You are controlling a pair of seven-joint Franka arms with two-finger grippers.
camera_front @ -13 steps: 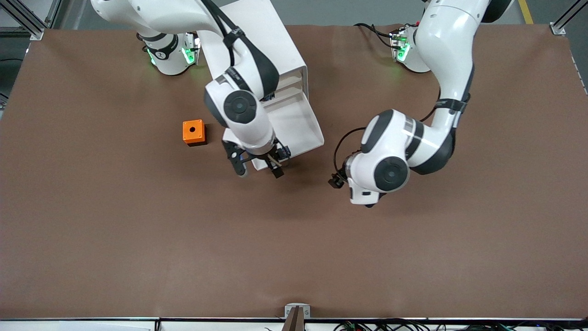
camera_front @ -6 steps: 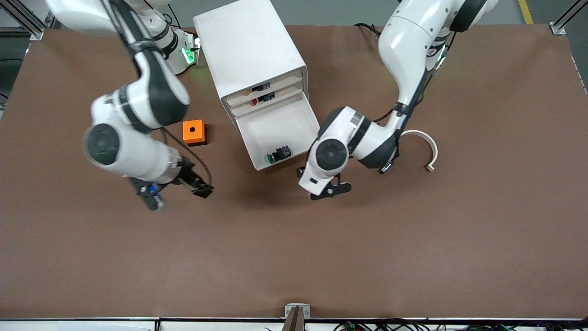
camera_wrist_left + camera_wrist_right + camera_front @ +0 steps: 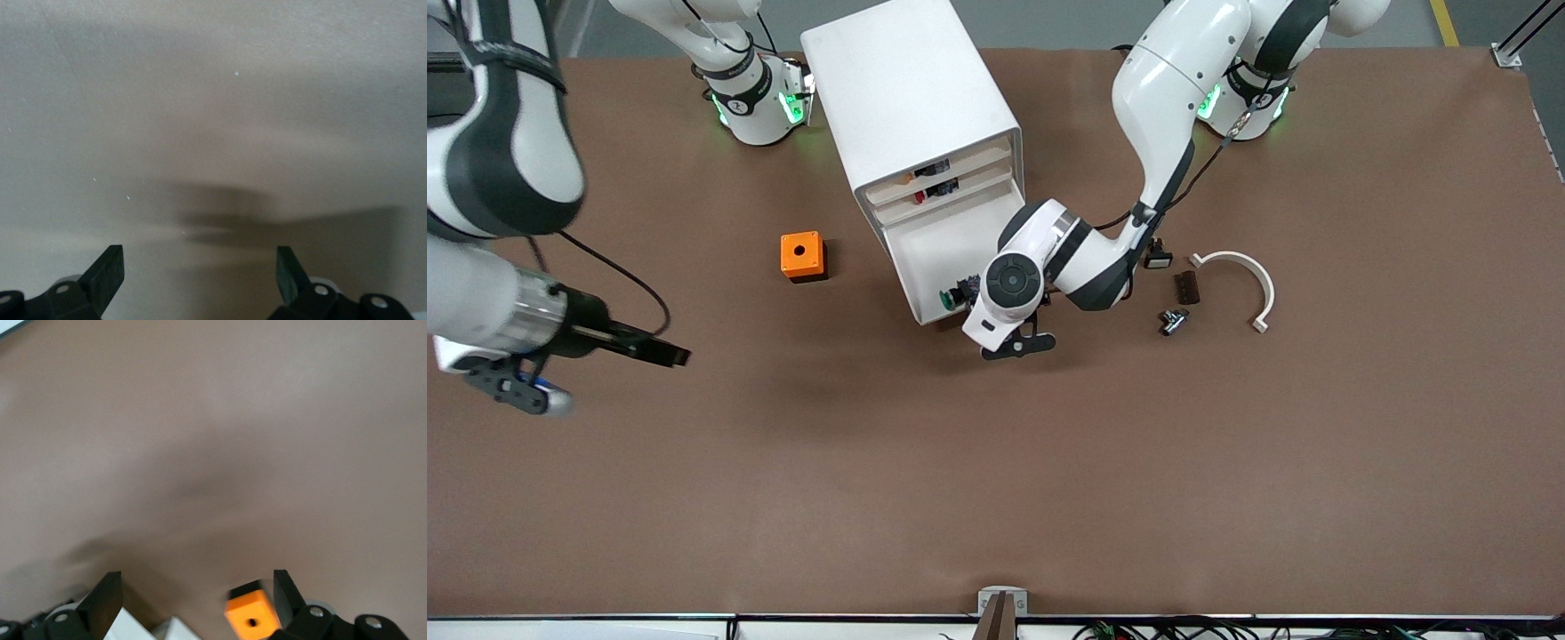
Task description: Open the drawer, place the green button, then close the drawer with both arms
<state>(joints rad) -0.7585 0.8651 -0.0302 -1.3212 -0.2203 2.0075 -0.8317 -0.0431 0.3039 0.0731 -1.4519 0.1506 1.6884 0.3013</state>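
The white cabinet stands at the robots' side of the table. Its third drawer is pulled out. The green-capped button lies in the drawer by its front wall. My left gripper is open and empty, low over the table just nearer the camera than the drawer's front corner; its wrist covers that corner. The left wrist view shows both fingers apart over bare table. My right gripper is open and empty, over the table at the right arm's end. Its wrist view shows spread fingers.
An orange cube with a hole sits beside the cabinet toward the right arm's end; it also shows in the right wrist view. Toward the left arm's end lie a white curved piece, a white-capped black button, a brown block and a metal part.
My right gripper left the drawer front and swung far toward the right arm's end. The button stays in the drawer. My left gripper moved in to the drawer's front corner.
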